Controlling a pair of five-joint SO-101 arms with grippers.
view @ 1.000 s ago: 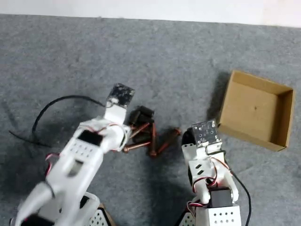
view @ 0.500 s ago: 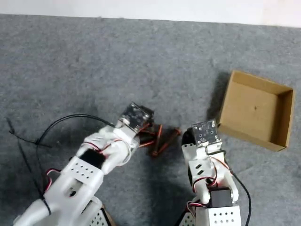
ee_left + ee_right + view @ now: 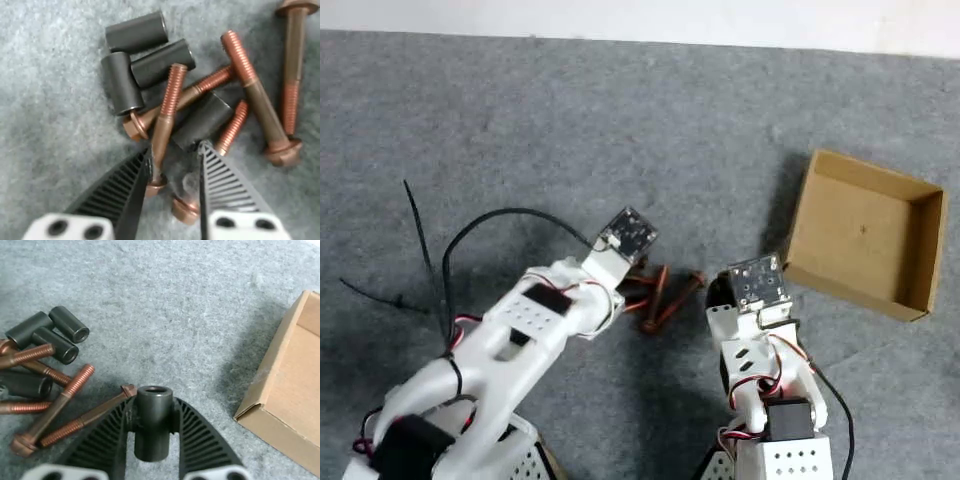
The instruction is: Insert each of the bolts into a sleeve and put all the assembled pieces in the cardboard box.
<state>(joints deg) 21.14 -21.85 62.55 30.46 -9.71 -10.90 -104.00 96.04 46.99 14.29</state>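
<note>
Several copper bolts (image 3: 260,100) and several black sleeves (image 3: 162,62) lie in a loose pile on the grey carpet. My left gripper (image 3: 175,150) hangs open just over the pile, and one bolt (image 3: 162,130) has its head end between the fingers. In the high view the pile (image 3: 660,295) lies between the two arms. My right gripper (image 3: 152,407) is shut on an upright black sleeve (image 3: 152,420), close to the pile and left of the cardboard box (image 3: 295,390). The box (image 3: 802,215) sits open at the right with nothing visible inside.
A black cable (image 3: 470,235) loops over the carpet left of the left arm. Open carpet (image 3: 620,120) stretches beyond the pile. The gap between the right gripper and the box wall (image 3: 790,270) is narrow.
The left arm has swung to the right and its gripper now stands over the bolts and sleeves. The cable has shifted with it. The right arm has kept still with its sleeve.
</note>
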